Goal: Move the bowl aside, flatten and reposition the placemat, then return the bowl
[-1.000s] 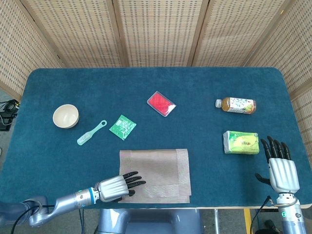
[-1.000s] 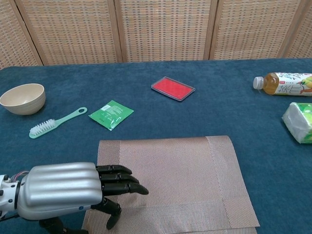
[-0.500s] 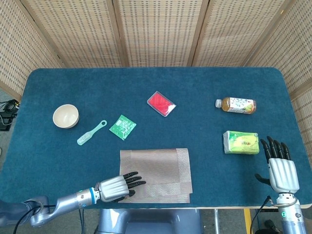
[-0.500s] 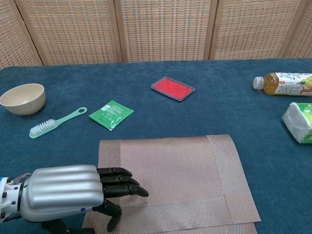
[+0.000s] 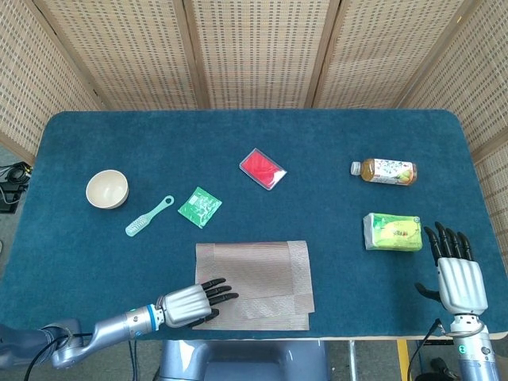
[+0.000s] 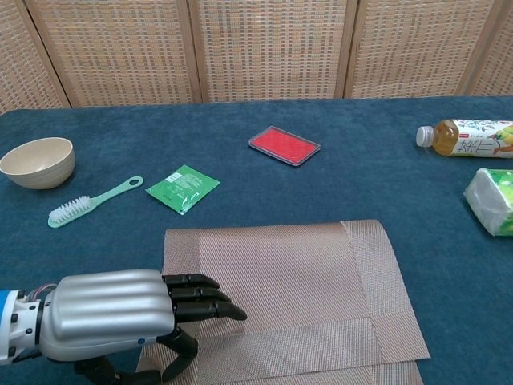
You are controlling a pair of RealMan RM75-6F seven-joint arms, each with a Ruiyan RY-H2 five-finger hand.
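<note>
The brown woven placemat [image 5: 258,270] [image 6: 288,281] lies at the table's near edge, slightly askew, with a folded strip along its near side. My left hand [image 5: 190,303] [image 6: 120,321] rests on its near left corner. Three fingers lie stretched out on the mat and the thumb and index finger are together below them, with the mat's corner pinched between them. The cream bowl [image 5: 107,189] [image 6: 37,162] stands upright at the far left, well away from the mat. By the table's near right corner my right hand [image 5: 456,274] is open, fingers spread, holding nothing. The chest view does not show it.
A mint brush [image 5: 148,216] and a green packet [image 5: 199,207] lie between bowl and mat. A red case [image 5: 263,168] sits mid-table. On the right are a lying bottle [image 5: 385,171] and a tissue pack [image 5: 392,232]. Wicker screens stand behind the table.
My left hand has stayed in place. The mat has shifted slightly and its near folded strip looks wider. The right hand has not moved.
</note>
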